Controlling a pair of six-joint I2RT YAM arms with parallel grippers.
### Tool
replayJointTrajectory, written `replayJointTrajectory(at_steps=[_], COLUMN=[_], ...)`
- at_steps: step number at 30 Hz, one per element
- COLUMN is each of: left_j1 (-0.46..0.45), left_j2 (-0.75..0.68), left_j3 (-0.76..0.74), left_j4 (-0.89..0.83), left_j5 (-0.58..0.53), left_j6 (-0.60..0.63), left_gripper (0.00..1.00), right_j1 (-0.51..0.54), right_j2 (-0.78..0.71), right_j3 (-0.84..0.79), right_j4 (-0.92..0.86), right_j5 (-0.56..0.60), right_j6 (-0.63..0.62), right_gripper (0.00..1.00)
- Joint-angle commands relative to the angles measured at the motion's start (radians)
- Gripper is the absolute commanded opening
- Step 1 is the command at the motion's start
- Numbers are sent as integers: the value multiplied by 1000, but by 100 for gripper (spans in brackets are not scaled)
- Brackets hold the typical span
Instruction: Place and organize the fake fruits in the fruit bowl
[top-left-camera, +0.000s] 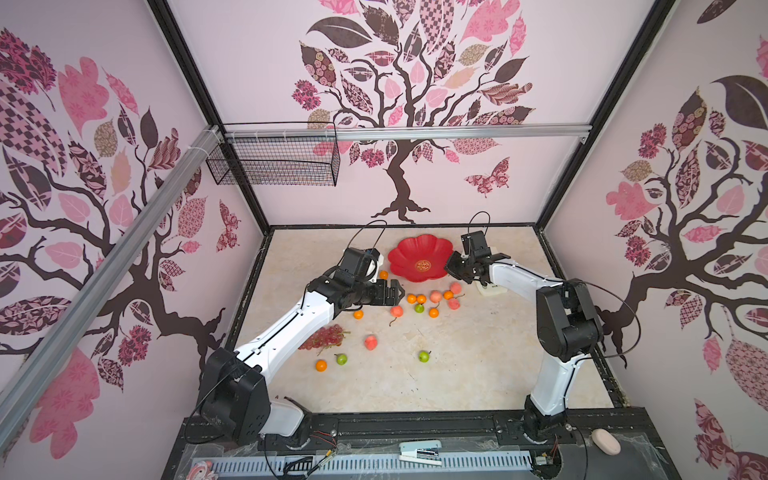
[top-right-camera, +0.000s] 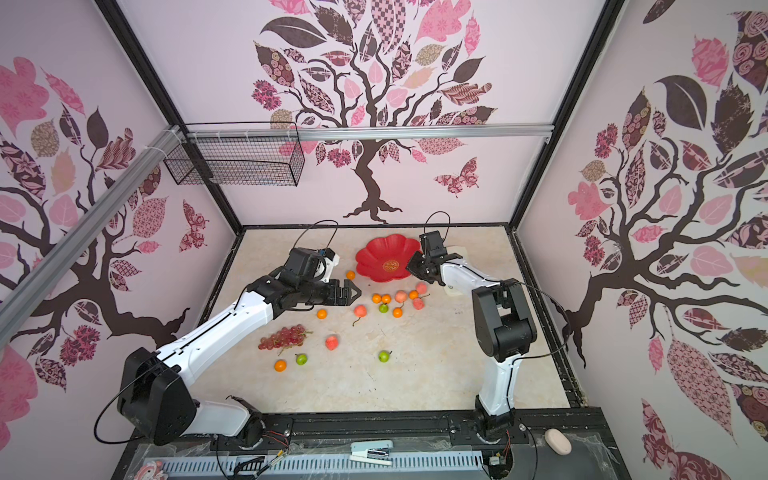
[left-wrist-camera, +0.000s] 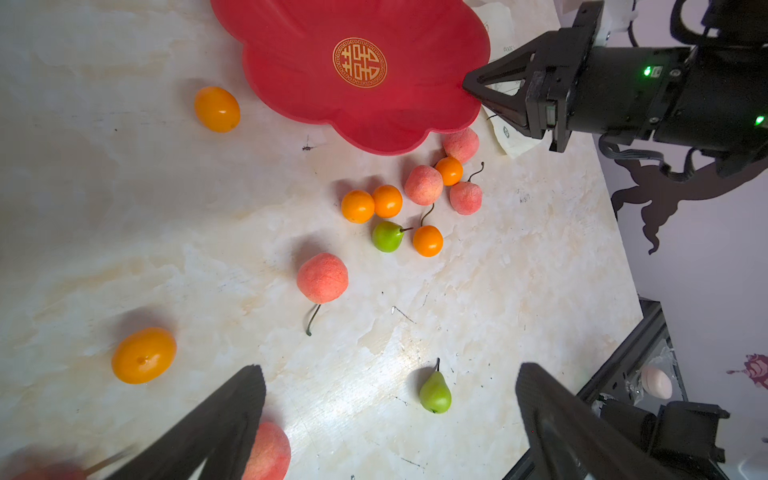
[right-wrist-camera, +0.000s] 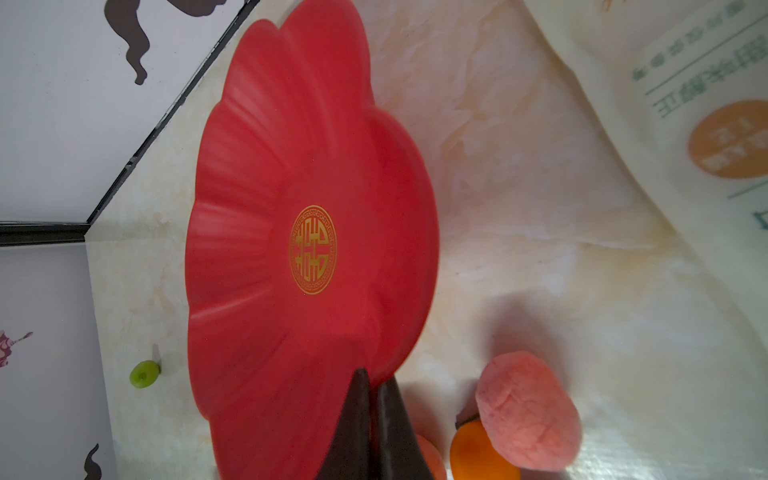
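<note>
The empty red fruit bowl (top-left-camera: 402, 258) (top-right-camera: 371, 258) (left-wrist-camera: 291, 62) (right-wrist-camera: 257, 249) sits at the back of the table. My right gripper (top-left-camera: 449, 266) (right-wrist-camera: 376, 382) is shut on its rim. My left gripper (top-left-camera: 398, 291) (left-wrist-camera: 386, 399) hangs open above the table, nothing between its fingers, just left of a cluster of fake fruits (top-left-camera: 432, 300) (left-wrist-camera: 424, 185): oranges, peaches and a green one. An orange (top-left-camera: 383, 274) lies beside the bowl. The grape bunch (top-left-camera: 326, 337), a peach (top-left-camera: 370, 342) and two green fruits (top-left-camera: 424, 356) lie nearer the front.
A printed paper packet (top-left-camera: 493, 289) (right-wrist-camera: 706, 124) lies under the right arm beside the bowl. A black wire basket (top-left-camera: 274, 164) hangs on the back left rail. A stapler (top-left-camera: 419, 451) and a pink oval object (top-left-camera: 605, 441) sit on the front ledge.
</note>
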Motion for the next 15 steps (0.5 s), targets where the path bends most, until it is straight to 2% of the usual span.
replayJointTrajectory(at_steps=[1, 7, 12, 15], left_j1=[-3, -4, -4, -4], left_j2=[-23, -26, -43, -51], left_j3=[-9, -32, -45, -54], left_j4=[29, 18, 9, 9], left_j5=[9, 7, -7, -10], left_j6=[10, 6, 8, 5], left_gripper=[98, 98, 98, 98], right_j1=[2, -5, -7, -7], right_j2=[-76, -45, -45, -57], right_j3=[-46, -67, -70, -71], right_j4=[20, 21, 16, 9], right_j5=[5, 15, 33, 45], right_j6=[-19, -21, -28, -38], right_gripper=[0, 0, 20, 28])
